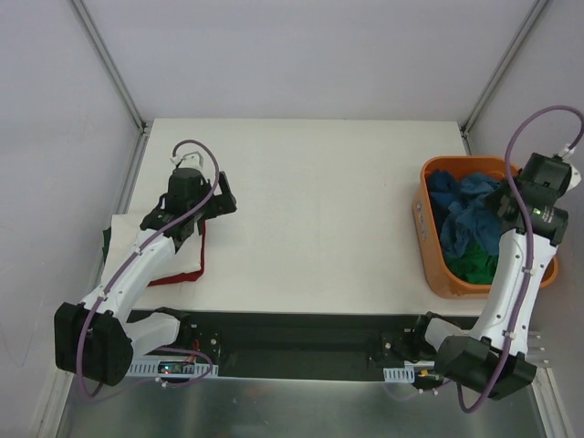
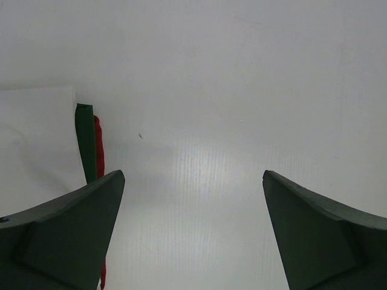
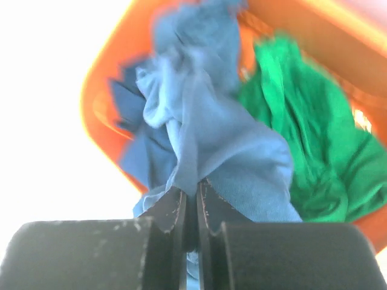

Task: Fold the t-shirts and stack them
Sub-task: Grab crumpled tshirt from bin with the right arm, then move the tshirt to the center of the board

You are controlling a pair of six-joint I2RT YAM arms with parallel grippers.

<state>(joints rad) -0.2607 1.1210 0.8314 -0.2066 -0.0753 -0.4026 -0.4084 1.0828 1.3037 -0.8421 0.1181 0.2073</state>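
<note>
Seen from above, the left pincer [image 1: 217, 196] is hovering over the left part of the desk [image 1: 319, 210]. It is right beside a folded pile, where a white t-shirt [image 1: 178, 260] is lying on top and a red t-shirt [image 1: 199, 254] is peeking out along the pile's edge. At the desk's right edge the right pincer [image 1: 502, 205] is reaching into the orange basket [image 1: 436, 274]. A light blue t-shirt [image 1: 467, 228] and a crumpled green t-shirt [image 1: 474, 266] are lying bunched inside it.

In the left wrist view, the left pincer [image 2: 193, 175] is standing wide, with nothing between its fingers and bare desk [image 2: 242, 90] beneath. To its left the white t-shirt [image 2: 36, 139] is resting over a folded green t-shirt [image 2: 86, 142], and the red t-shirt [image 2: 99, 148] is showing as thin edges.

In the right wrist view, the right pincer [image 3: 190, 193] is pinching the light blue t-shirt [image 3: 205, 133], its jaws pressed narrow on a fold of the cloth. A dark blue t-shirt [image 3: 130, 103] is lying behind on the left, and the crumpled green t-shirt [image 3: 302, 139] is on the right. All of them are sitting inside the orange basket [image 3: 290, 36].
</note>
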